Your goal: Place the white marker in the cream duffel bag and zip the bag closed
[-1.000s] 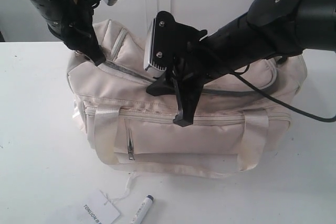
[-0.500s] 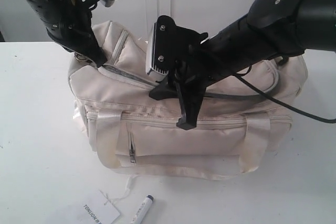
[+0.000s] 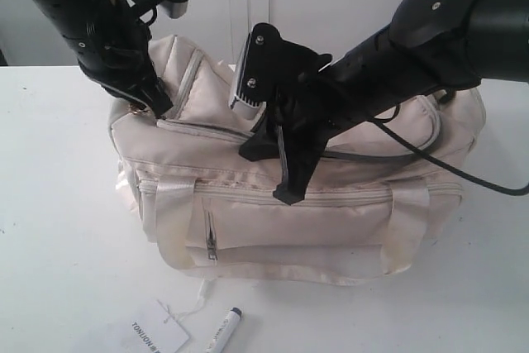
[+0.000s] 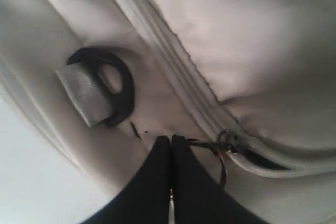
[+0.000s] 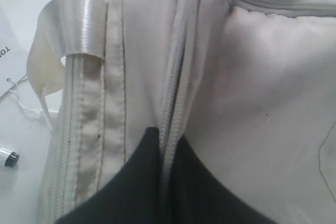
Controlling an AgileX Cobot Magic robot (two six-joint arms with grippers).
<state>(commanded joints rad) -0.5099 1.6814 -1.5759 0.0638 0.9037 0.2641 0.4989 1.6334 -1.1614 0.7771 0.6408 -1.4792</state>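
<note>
We see one slim white marker (image 3: 221, 332) with a dark cap at the bottom edge of the frame, left of centre. It lies on the white table (image 3: 58, 245), just beside one white paper tag (image 3: 155, 336) and outside the one large, soft cream duffel bag (image 3: 314, 229). Two grippers are at the bag. The left gripper (image 3: 160, 108) has its jaws pressed together at the upper-left zipper end; what, if anything, it pinches, we cannot tell. The right gripper (image 3: 286, 197) is clamped on the main zipper's edges. We judge the marker light, rigid, smooth and apt to roll, best taken mid-barrel.
</note>
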